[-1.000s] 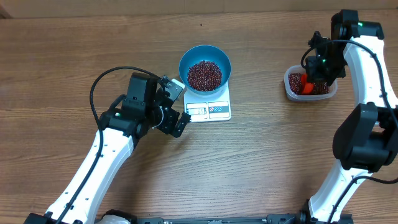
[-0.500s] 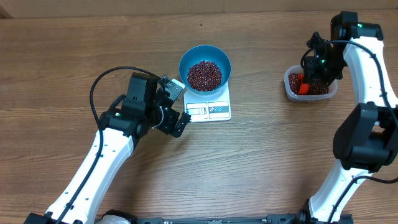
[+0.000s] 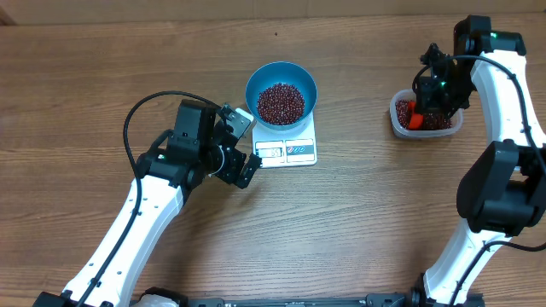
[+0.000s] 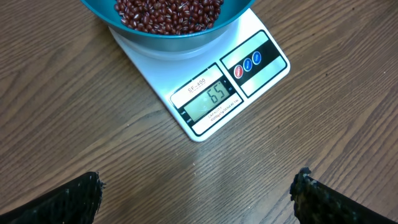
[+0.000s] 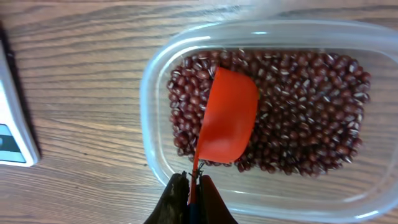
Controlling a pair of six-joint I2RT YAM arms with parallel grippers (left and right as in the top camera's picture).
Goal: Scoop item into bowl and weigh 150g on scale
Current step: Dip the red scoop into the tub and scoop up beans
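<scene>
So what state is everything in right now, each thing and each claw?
blue bowl: on the scale, partly filled with beans.
scale: switched on, display shows 65.
clear tub: open-topped, holding more beans.
orange scoop: in the tub, held by its handle.
left gripper: open, empty, near the scale.
right gripper: shut on the scoop's handle.

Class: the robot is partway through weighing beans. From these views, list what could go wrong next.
The right end effector pinches the orange scoop only by its thin handle; loaded, it may twist and spill beans on the long carry from the clear tub to the blue bowl.
The display on the scale reads 65: more scoops are needed, and a heaped one could overshoot.
The open left end effector sits near the scale; a nudge could upset the reading.
</scene>
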